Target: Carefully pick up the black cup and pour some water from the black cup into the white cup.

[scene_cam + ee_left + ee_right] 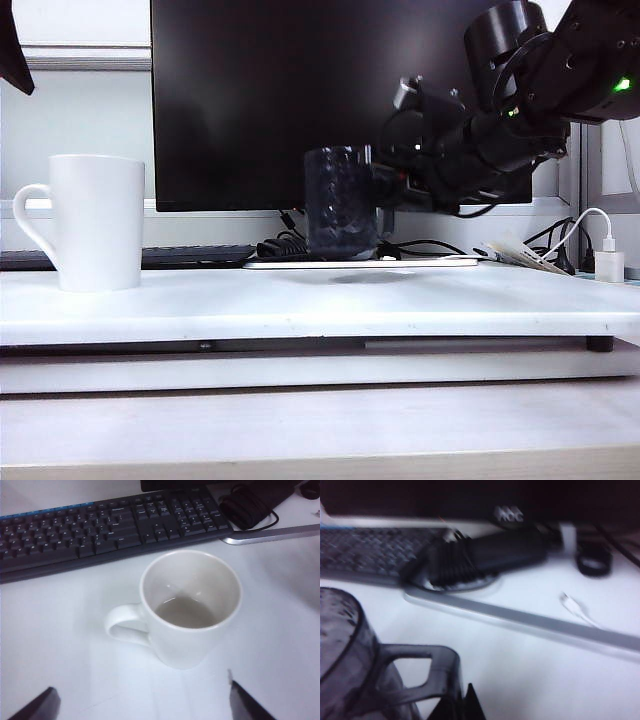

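Two cups, two arms, one white table (pixel 480 300). Biggest item is the dark monitor (pixel 250 100) at 12 o'clock in the exterior view, its flat base (pixel 360 263) on the tabletop w/ a keyboard (pixel 100 520) beside it.

The right arm comes in from approx 2 o'clock. The right gripper (pixel 385 185) is clamped together on the handle of the black cup (pixel 341 205); the right wrist view shows a dark see-through loop handle right by the claw (pixel 457 707), so the grip is on the handle, prob. to leave rim and mouth free for pouring. The cup hangs upright just above the table, shadow under it, near centre. Upright makes sense: no spill while carrying. Some water visible in the white cup; the black cup's contents can't be told thru the dark glass.

The white cup (pixel 95 222) stands at 9 o'clock, well apart from the black one, handle turned outward, mouth up. In the left wrist view its inside (pixel 190 592) shows some water.

The left gripper (pixel 145 705) hovers over it w/ fingers spread wide, holding nothing, poss. ready to steady it.

Judgement: lift, carry toward 9 o'clock and tilt done, black cup now being set back down.
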You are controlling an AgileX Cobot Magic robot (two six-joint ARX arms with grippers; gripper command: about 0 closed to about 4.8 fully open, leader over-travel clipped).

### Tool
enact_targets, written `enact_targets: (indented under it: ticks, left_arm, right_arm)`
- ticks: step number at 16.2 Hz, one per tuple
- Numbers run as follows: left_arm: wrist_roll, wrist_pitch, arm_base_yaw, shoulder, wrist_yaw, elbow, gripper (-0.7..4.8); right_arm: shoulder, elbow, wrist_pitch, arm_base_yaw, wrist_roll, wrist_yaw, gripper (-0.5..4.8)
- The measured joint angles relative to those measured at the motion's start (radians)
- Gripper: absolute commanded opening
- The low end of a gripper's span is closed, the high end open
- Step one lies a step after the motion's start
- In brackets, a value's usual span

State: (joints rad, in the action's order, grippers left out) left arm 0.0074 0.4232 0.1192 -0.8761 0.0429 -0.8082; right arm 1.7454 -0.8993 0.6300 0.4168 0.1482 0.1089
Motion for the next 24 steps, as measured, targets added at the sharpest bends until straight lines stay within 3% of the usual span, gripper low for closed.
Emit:
enact_targets:
  ticks: [4, 11, 24]
  left_arm:
    - [0.004, 0.000, 0.000, 0.000, 0.000, 0.000, 4.79]
    - [0.019, 0.000, 0.000, 0.000, 0.000, 0.000, 4.79]
    - [0.045, 0.000, 0.000, 0.000, -0.002, 0.000, 4.79]
  right_arm:
    - [0.000, 0.000, -0.001, 0.000, -0.001, 0.006, -0.06]
    - [0.018, 0.000, 0.023, 0.000, -0.154, 0.006, -0.06]
    - [0.151, 0.009, 0.178, 0.000, -0.085, 0.012, -0.06]
